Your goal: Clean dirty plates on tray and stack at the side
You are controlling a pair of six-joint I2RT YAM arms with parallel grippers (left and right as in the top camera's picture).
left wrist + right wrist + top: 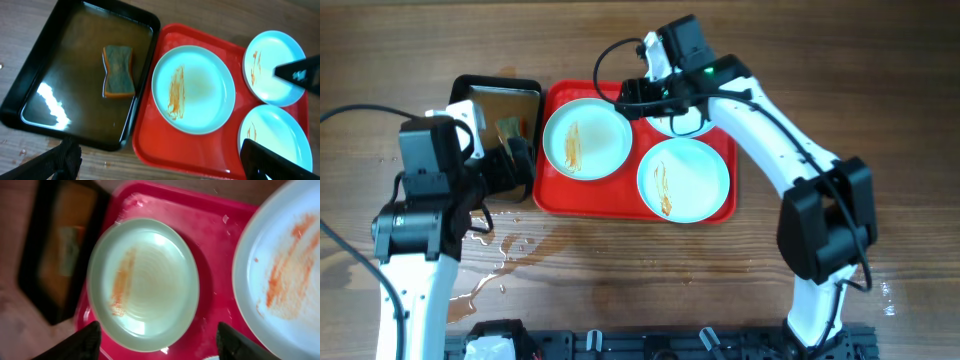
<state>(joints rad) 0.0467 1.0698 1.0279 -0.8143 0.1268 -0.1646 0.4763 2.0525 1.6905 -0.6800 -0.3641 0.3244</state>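
**A:** The left pincer (167, 162), what's it doing?

**B:** It's wide open and empty, hovering by the black pan (75, 45), where a sponge (118, 71) lies in brownish liquid. The right pincer (160, 342) hangs over the red tray (625, 197) with its jaws apart and nothing between them.

**A:** How far along is the task?

**B:** Barely begun, I'd judge. The left plate (586, 138), front-right plate (683, 178) and back plate (672, 126) all sit on the tray with orange streaks. None is stacked on the table (620, 270).

**A:** Any writing?

**B:** None I can read.
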